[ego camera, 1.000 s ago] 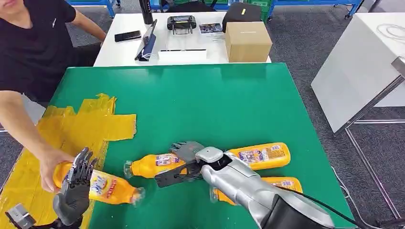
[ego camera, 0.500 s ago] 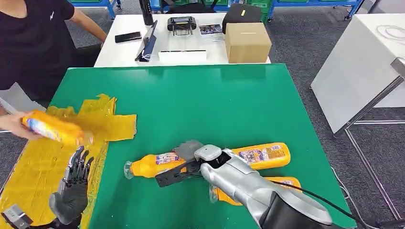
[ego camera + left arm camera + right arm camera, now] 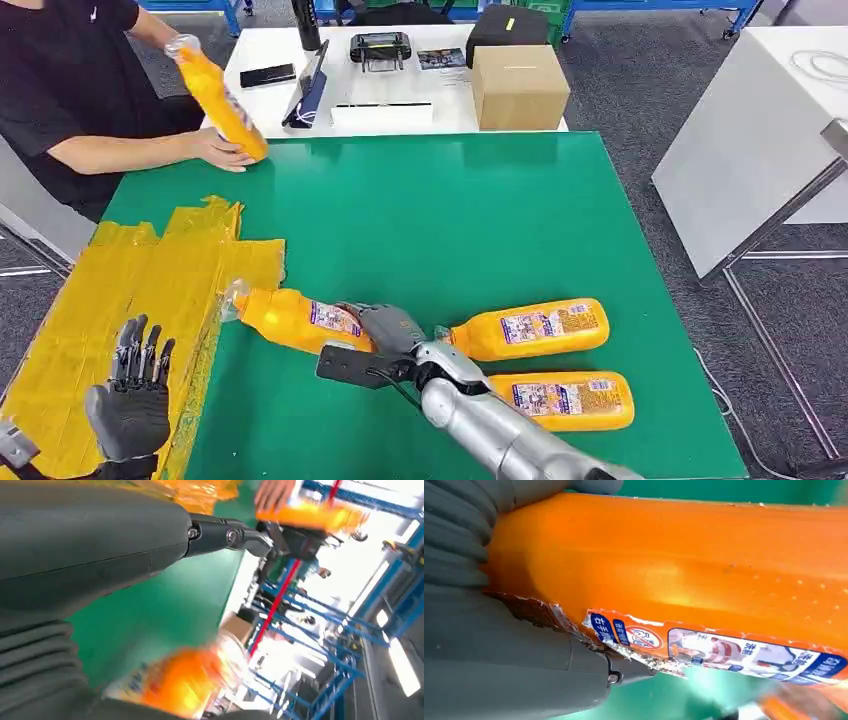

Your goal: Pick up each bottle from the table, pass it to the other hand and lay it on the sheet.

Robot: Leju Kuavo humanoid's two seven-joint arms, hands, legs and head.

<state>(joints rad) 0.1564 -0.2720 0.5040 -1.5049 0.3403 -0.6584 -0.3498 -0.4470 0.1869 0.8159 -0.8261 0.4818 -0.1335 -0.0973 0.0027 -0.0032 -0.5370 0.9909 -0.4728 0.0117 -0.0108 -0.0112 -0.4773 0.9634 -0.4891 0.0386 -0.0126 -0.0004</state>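
Note:
My right hand (image 3: pixel 384 331) grips an orange bottle (image 3: pixel 289 317) around its body, cap pointing left at the edge of the yellow sheet (image 3: pixel 120 290). The right wrist view shows that bottle (image 3: pixel 684 565) close up, pressed against the hand (image 3: pixel 499 650). Two more orange bottles lie on the green table: one (image 3: pixel 530 329) just right of my right hand, another (image 3: pixel 562 399) nearer the front edge. Low at the front left, over the sheet, my left hand (image 3: pixel 130 397) is held up with fingers spread and nothing in it. A person's hand holds a fourth bottle (image 3: pixel 218 95) at the table's far left corner.
The person in a black shirt (image 3: pixel 60 90) sits at the far left. Behind the green table (image 3: pixel 450 210) stands a white table with a cardboard box (image 3: pixel 517 86), a phone and a controller. A white panel (image 3: pixel 760 130) stands to the right.
The person took the bottle from beside my left hand and carried it to the far left corner. My right hand shifted its bottle left toward the sheet. My left hand sank lower, fingers apart.

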